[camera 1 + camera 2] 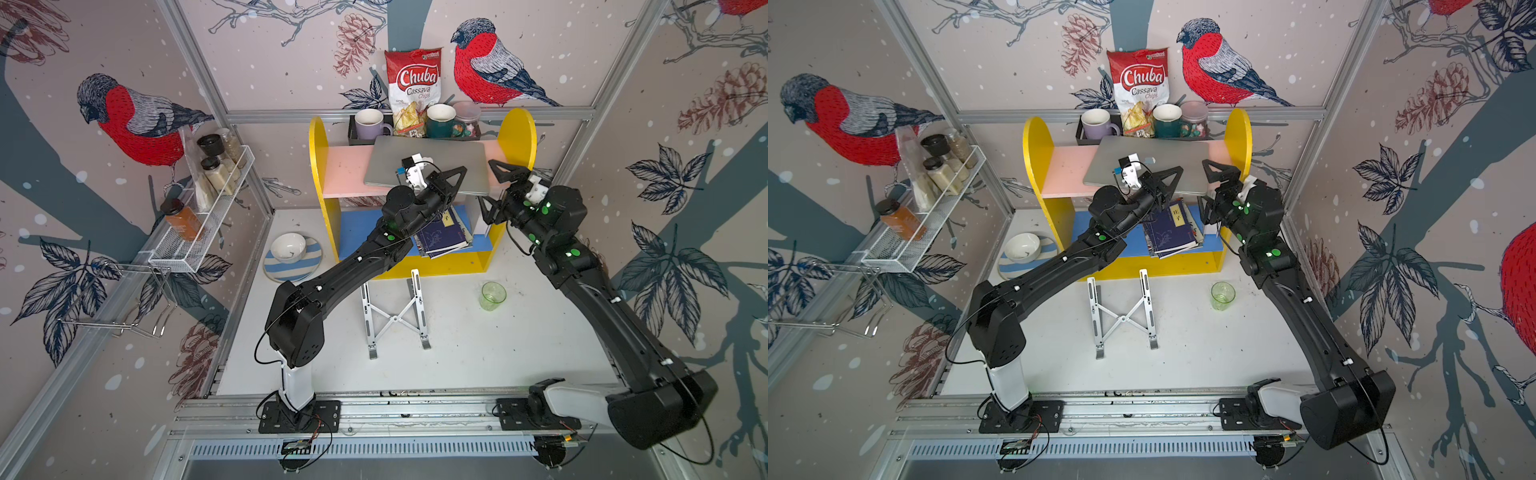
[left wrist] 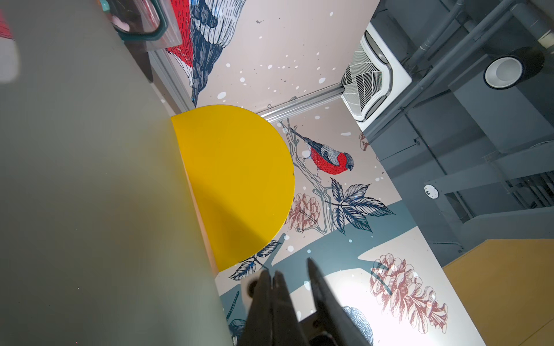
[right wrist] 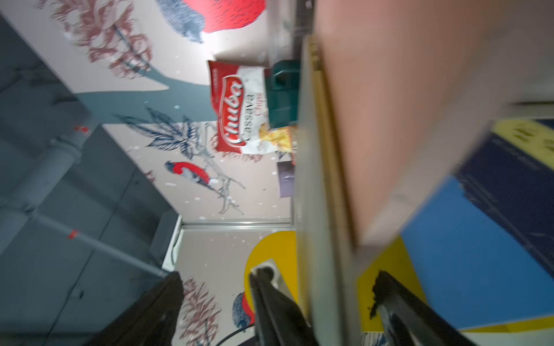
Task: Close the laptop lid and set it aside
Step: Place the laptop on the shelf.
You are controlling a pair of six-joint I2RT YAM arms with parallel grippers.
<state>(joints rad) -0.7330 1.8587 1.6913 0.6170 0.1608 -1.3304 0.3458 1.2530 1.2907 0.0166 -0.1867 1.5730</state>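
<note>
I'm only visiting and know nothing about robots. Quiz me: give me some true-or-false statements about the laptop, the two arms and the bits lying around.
1. The laptop lies closed on the pink shelf. True.
2. The laptop rests on the silver folding stand. False: the stand holds nothing and sits on the white table.
3. The right end effector is clamped shut. False: its jaws stand open near the laptop's right edge.
4. The left end effector is shut. True.
5. The green cup sits on the pink shelf. False: it stands on the table.
6. A white bowl sits on a striped plate. True.
</note>
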